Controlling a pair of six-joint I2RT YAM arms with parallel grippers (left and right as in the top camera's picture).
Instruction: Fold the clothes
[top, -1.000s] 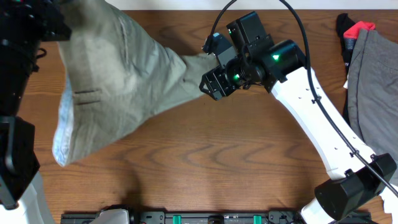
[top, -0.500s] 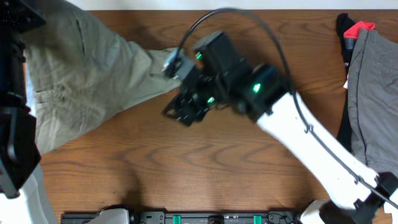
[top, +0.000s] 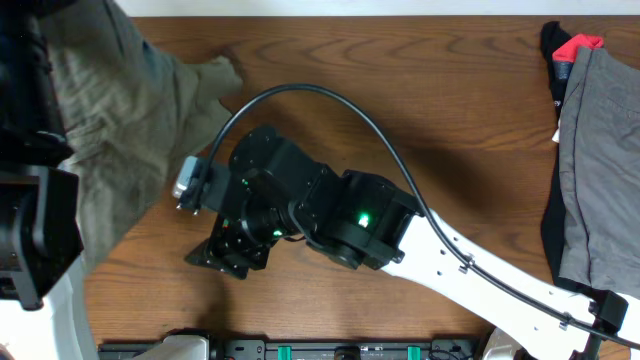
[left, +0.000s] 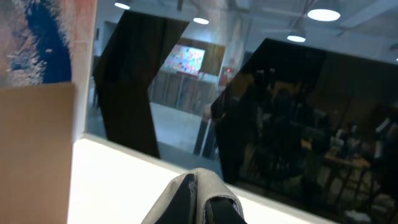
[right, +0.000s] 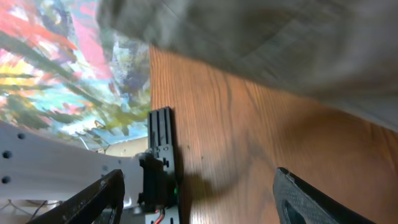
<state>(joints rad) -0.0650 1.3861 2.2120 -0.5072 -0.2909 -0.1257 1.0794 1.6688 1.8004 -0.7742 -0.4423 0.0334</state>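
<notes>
The left gripper (left: 203, 203) pinches the shorts (top: 130, 115), which hang over the left side of the table (top: 450, 120). The right gripper (right: 205, 194) is spread wide, empty; it should grab the loose corner cleanly.

shorts (top: 130, 110) held up at left above table (top: 450, 100); second garment (top: 600, 150) far right.

No legible text, label, brand or number on shorts (top: 120, 110) or bench (top: 420, 90); distant colourful poster (left: 186, 59) too blurred.

A lab hall: ceiling lights (left: 323, 14), dark partitions (left: 298, 112), wooden table (top: 420, 100).
</notes>
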